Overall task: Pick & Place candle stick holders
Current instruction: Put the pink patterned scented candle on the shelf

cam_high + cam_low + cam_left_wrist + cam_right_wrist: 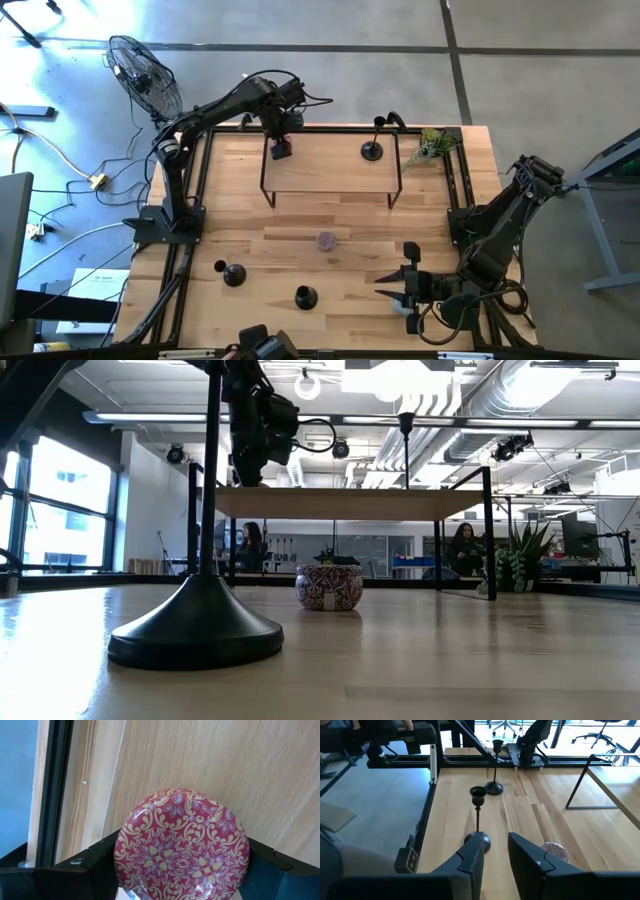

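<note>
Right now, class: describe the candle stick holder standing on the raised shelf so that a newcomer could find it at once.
Find the raised shelf at the table's far side. On its right part stands one candle stick holder, matte black, with a round base and thin stem. Alone among the three holders it stands on the shelf; the other two stand on the table's near side.

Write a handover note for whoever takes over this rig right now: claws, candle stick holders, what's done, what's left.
Left claw: closed on a round pink patterned piece, at the left end of the raised shelf.
Right claw: slightly open and empty, high over the table's near right part, facing the nearer table holder.
Holders: the shelf holder stands on the shelf. The nearer table holder and the farther table holder stand upright on the tabletop.
Done: apparently one holder is placed on the shelf.
Left: probably the two table holders. Neither is gripped.
</note>
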Robot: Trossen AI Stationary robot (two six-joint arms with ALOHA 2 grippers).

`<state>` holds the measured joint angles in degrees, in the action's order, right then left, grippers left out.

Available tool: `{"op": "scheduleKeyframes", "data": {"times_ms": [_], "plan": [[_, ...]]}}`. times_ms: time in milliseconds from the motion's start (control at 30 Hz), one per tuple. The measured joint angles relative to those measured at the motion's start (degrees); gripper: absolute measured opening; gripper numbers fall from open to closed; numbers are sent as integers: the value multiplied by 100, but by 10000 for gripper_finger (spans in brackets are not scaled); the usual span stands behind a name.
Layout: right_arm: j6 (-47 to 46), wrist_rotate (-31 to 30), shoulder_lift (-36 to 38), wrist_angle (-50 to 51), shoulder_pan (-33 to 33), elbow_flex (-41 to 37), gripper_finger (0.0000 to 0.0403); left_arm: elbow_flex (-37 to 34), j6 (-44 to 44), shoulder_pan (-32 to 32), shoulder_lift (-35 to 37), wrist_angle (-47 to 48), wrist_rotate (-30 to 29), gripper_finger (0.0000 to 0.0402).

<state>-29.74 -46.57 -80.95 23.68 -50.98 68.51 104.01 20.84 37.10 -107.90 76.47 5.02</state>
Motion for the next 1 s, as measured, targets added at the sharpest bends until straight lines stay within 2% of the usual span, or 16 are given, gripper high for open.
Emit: {"op": "scheduleKeyframes", "data": {"times_ms": [67, 233, 300, 433, 600, 1000], "plan": [[0, 0, 0, 2, 0, 0, 83, 0, 19, 0, 0, 1, 27, 307], [0, 2, 0, 2, 0, 0, 83, 0, 11, -4, 0, 69, 63, 376], [-7, 2, 0, 2, 0, 0, 83, 0, 11, -4, 0, 93, 63, 390], [-22, 2, 0, 4, 0, 0, 83, 0, 85, -4, 0, 118, -1, 385], [-24, 2, 0, 4, 0, 0, 83, -7, 19, -5, -7, 159, -722, 380], [-26, 2, 0, 2, 0, 0, 83, 151, 32, 2, 48, 204, -819, 380]]}}
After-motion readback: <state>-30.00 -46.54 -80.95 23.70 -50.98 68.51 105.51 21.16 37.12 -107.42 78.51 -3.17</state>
